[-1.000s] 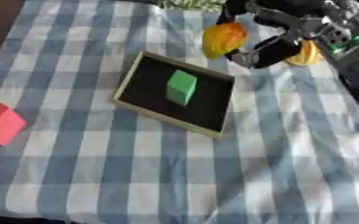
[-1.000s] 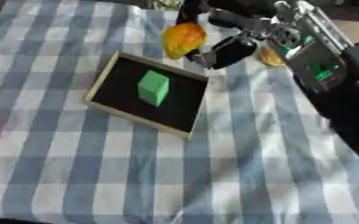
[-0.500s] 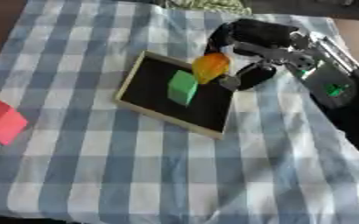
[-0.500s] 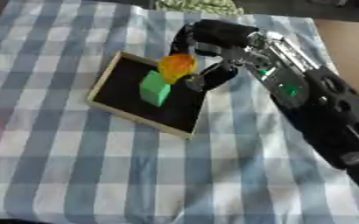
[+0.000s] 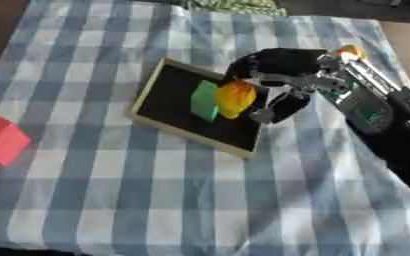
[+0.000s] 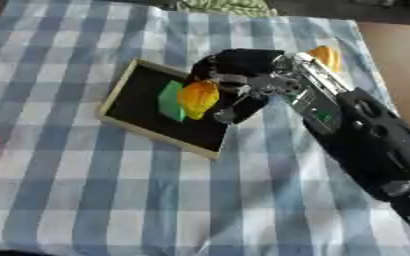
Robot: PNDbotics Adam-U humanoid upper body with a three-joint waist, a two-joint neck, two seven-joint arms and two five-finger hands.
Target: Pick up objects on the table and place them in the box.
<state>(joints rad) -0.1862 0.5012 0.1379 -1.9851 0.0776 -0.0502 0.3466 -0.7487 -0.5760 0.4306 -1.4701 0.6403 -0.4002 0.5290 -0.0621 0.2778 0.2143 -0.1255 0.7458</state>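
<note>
Right hand [image 5: 278, 75] reached in from the right side, fingers curled round an orange-yellow fruit [image 5: 235, 98]. Fruit hung over the box [image 5: 153, 90], near its right rim, just beside the green block [image 5: 204, 100] standing inside. Could not tell whether fruit touched the box floor. Box was shallow, dark inside, pale rim, lying askew on the checked cloth [image 5: 112, 190] covering the tabletop. Left part of the box floor was bare. Second orange thing [image 6: 324, 56] lay on the cloth behind the arm. Red block [image 5: 3, 141] sat near the cloth's left edge, well apart from the box. Near side of the cloth lay open.
</note>
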